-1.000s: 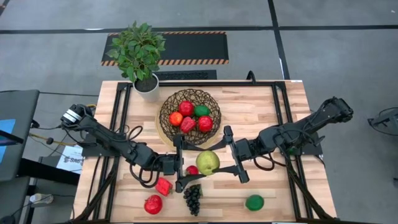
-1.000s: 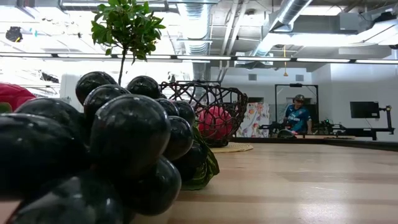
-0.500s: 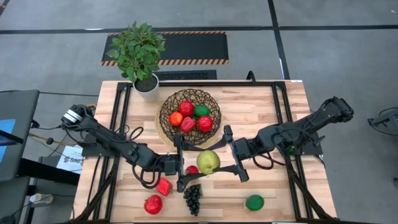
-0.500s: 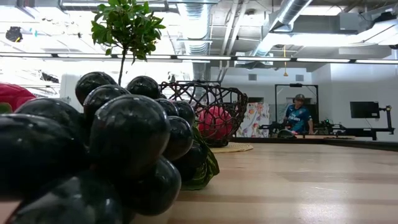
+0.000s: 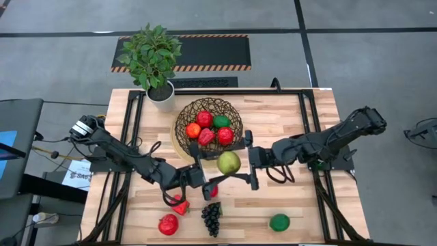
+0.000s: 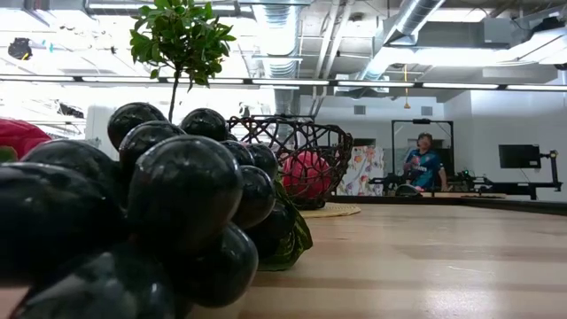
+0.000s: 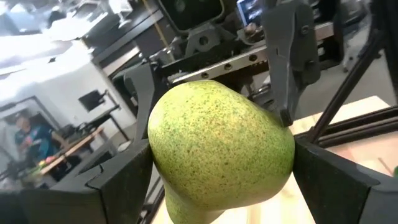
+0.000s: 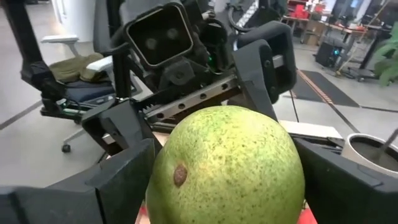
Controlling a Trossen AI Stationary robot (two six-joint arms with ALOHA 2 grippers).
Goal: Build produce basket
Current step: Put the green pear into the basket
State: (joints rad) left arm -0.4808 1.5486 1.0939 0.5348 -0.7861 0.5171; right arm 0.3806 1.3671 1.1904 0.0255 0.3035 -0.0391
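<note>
We have carried the pear closer to the basket; left hand grips it, right hand is letting go.

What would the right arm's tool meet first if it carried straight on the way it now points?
The pear sits between its fingers already. Past that, the left tool faces it head-on, its fingers flanking the same pear, so it would probably strike that tool next, though depth is hard to judge.

Your way to the basket is blocked only by both grippers around the pear; table's right edge holds the right arm's base.
</note>
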